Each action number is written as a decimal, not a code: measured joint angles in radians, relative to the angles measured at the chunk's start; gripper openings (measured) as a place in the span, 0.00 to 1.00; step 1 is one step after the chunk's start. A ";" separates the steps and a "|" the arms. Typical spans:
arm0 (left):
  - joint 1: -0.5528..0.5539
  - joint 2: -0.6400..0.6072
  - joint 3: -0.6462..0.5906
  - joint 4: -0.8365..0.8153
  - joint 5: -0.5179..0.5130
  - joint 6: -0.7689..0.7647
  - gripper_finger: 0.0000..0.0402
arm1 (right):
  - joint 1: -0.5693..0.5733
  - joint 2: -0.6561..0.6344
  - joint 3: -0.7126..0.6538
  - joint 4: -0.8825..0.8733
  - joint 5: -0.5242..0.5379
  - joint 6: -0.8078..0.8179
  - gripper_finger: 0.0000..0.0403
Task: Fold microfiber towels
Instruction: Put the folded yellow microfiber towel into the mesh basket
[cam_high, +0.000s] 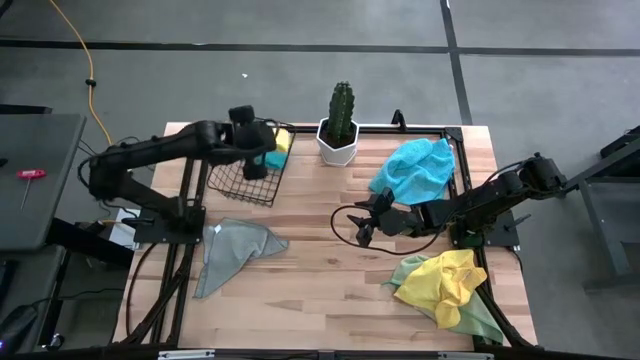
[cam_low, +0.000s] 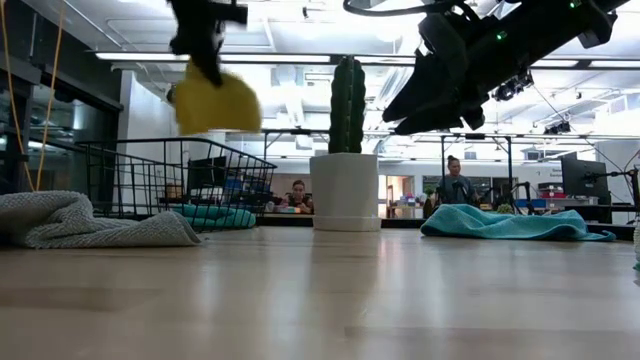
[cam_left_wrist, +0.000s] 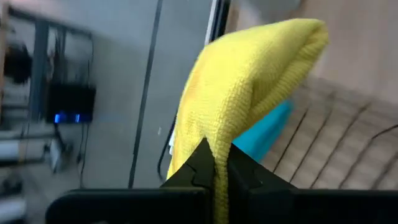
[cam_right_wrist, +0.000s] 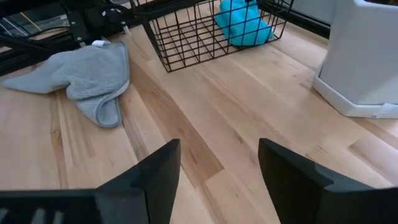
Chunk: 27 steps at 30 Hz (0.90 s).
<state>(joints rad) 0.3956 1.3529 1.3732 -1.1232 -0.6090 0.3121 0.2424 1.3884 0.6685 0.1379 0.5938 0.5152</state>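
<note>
1. Above the wire basket (cam_high: 248, 172) at the far left of the worktop (cam_high: 320, 270), the left tool (cam_left_wrist: 214, 165) hangs with its jaws pinched tight on a folded yellow microfiber towel (cam_left_wrist: 249, 93), which droops in a soft bundle over the basket's far corner.
2. Inside the basket a folded turquoise towel (cam_right_wrist: 242, 22) already lies, so the step in hand looks like stowing a finished fold on top of it.
3. The right tool (cam_high: 365, 225) hovers empty over mid-worktop, its jaws half open and aimed toward the basket side, touching nothing.
4. Work waits all round: a crumpled grey towel (cam_high: 232, 250) lies just in front of the basket, a loose turquoise towel (cam_high: 415, 168) sits to the right of the potted cactus (cam_high: 341, 120), and a heap of yellow and pale green towels (cam_high: 445, 288) rests at the near right corner.
5. The next move likely calls for lowering the yellow bundle inside the wire walls before letting go, so the fold lands flat and does not spring apart.
6. After that, either arm would need to draw one of the loose cloths into the bare middle of the worktop for spreading.
</note>
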 joint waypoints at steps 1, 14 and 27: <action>0.033 0.000 -0.031 0.011 0.002 0.024 0.00 | 0.000 0.000 0.000 0.000 0.000 0.000 0.52; 0.118 -0.009 -0.528 0.535 0.020 0.381 0.00 | 0.000 0.000 0.000 -0.006 0.000 0.000 0.52; -0.073 -0.063 -0.799 0.652 0.033 0.388 0.00 | 0.000 0.000 0.000 -0.006 0.000 0.000 0.52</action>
<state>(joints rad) 0.3224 1.2897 0.5737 -0.4715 -0.5765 0.6998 0.2428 1.3884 0.6685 0.1323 0.5938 0.5152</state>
